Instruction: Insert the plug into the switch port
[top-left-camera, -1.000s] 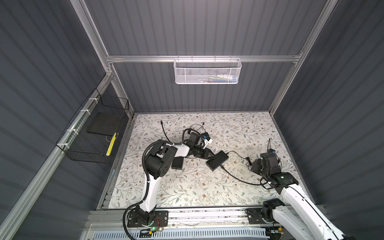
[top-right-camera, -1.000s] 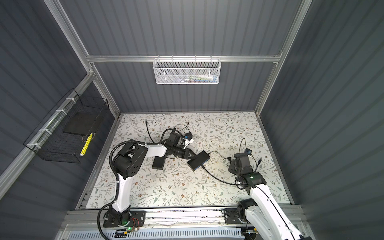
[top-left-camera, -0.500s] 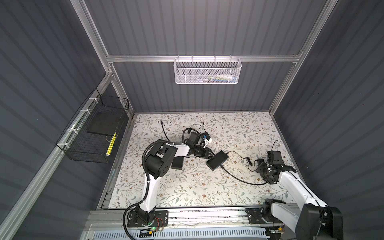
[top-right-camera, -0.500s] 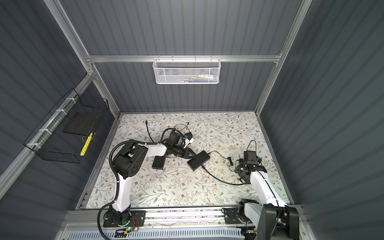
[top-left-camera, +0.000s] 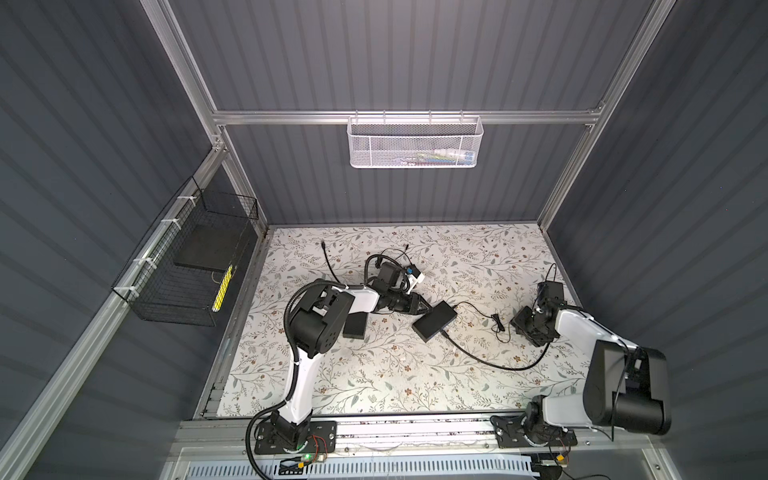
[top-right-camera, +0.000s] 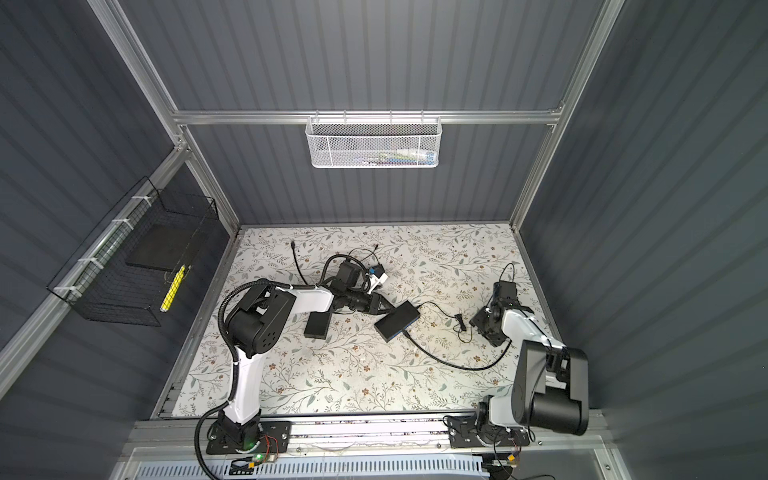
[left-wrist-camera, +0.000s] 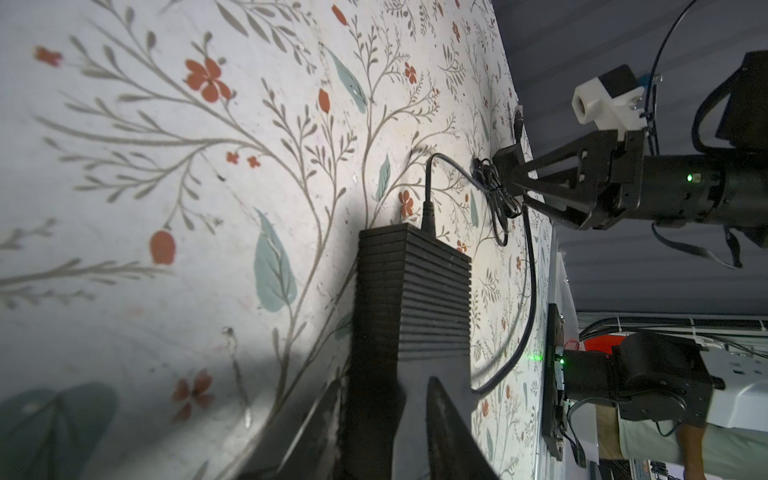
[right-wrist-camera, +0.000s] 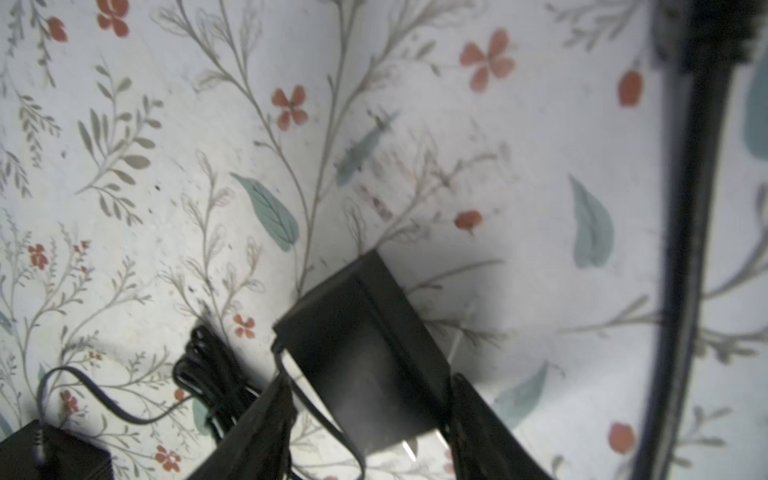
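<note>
Coiled cord (top-left-camera: 497, 328) lies between switch (top-left-camera: 434, 321) and adapter (right-wrist-camera: 365, 353), thick cable (top-left-camera: 490, 365) alongside

Fingers of the left gripper (left-wrist-camera: 385, 381) ran off the bottom edge of the left wrist view, and the near end of the switch (left-wrist-camera: 415, 291) was lost in shadow between them; its port face did not show. In the right wrist view the power adapter (right-wrist-camera: 365, 365) was smeared by blur, the right gripper (right-wrist-camera: 372, 379) was cropped at the frame's foot, and whether its fingers pressed or merely flanked the adapter could not be told. A thick cable (right-wrist-camera: 685, 249) passed as a soft dark band. In both top views its plug (top-left-camera: 445, 333) was too small to judge, perhaps seated. Contents of the white mesh basket (top-left-camera: 415, 145) were indistinct.
</note>
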